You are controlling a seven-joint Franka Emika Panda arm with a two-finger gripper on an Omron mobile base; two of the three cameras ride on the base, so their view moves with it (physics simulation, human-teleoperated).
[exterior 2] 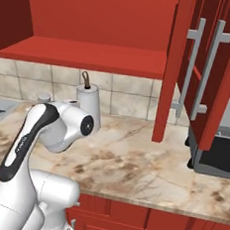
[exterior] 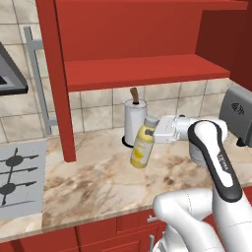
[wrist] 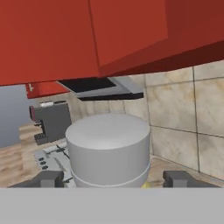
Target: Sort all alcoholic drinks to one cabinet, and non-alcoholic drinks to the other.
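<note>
A pale-yellow juice bottle with a grey-white cap hangs tilted just above the marble counter. My gripper is shut on its neck from the right, its two dark fingertips flanking the cap. In the right base view my arm hides the bottle's body, and just its cap peeks out. Overhead is an open red wall cabinet with a bare red shelf; its door stands open at the left. Two open doors, each with a silver bar handle, hang side by side at the right.
A white paper towel roll stands just behind the bottle against the tiled wall. A stove top lies at the left under a range hood. A grey microwave with a dark front sits at the right, under the right cabinet.
</note>
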